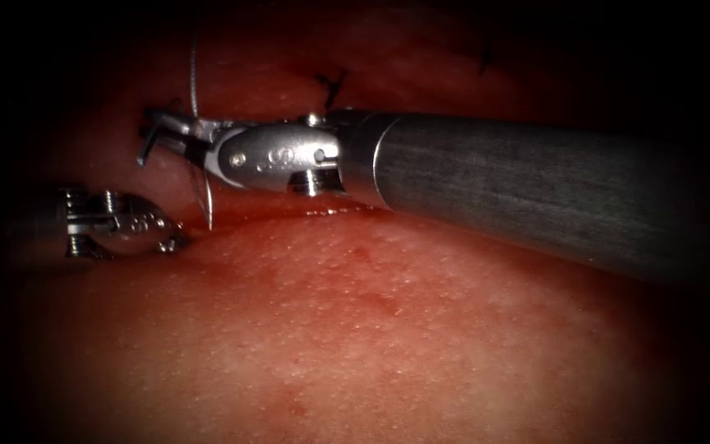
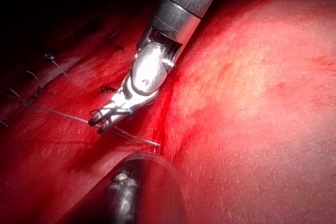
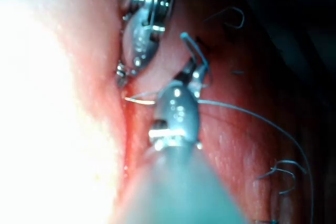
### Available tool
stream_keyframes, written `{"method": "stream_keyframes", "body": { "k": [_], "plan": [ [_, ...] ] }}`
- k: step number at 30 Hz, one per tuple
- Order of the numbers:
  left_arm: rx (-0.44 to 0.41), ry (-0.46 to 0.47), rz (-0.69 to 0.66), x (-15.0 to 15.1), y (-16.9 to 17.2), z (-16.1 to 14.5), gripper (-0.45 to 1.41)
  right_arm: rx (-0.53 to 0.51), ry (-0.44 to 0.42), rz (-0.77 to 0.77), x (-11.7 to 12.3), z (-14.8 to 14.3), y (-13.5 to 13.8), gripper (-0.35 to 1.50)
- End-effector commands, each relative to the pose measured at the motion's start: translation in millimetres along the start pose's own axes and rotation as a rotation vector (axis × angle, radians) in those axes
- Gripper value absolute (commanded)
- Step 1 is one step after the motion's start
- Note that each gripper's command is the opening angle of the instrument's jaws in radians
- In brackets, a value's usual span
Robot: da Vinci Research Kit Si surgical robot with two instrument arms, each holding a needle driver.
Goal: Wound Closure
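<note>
tools x2 (image 1: pixel 162 136) (image 1: pixel 176 241) | needle x1 (image 1: pixel 207 193) | tissue x1 (image 1: pixel 388 329) | cut x1 (image 1: pixel 289 215)

1. The left tool's (image 1: pixel 176 243) jaw tips are sunk in the cut (image 1: pixel 289 215); their state cannot be told.
2. The needle's (image 1: pixel 206 193) point is hidden at the cut's edge.
3. The thread (image 1: pixel 194 78) fades into darkness.

Little lettering to call here: the right tool (image 1: pixel 176 138) has bare metal on its wrist, with screw heads, round pin holes and an S-shaped mark. The left tool (image 1: pixel 176 243) is steel too. Its shaft carries no number or label.
</note>
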Motion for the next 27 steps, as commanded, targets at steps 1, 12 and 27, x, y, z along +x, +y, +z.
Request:
{"method": "stream_keyframes", "body": {
  "k": [1,12,27],
  "plan": [
    [0.001,0.002,0.002,0.5,-0.3,0.5,-0.45,-0.003,0.002,-0.004,-0.3,1.0,0.6,-0.35],
    [-0.001,0.016,-0.005,1.0,0.0,-0.3,-0.45,0.015,-0.006,-0.017,-0.9,1.0,-0.3,-0.35],
    [0.034,0.057,-0.025,2.1,-0.3,-2.6,-0.40,0.055,-0.024,-0.021,-1.8,1.0,-1.5,-0.35]
  ]
}}
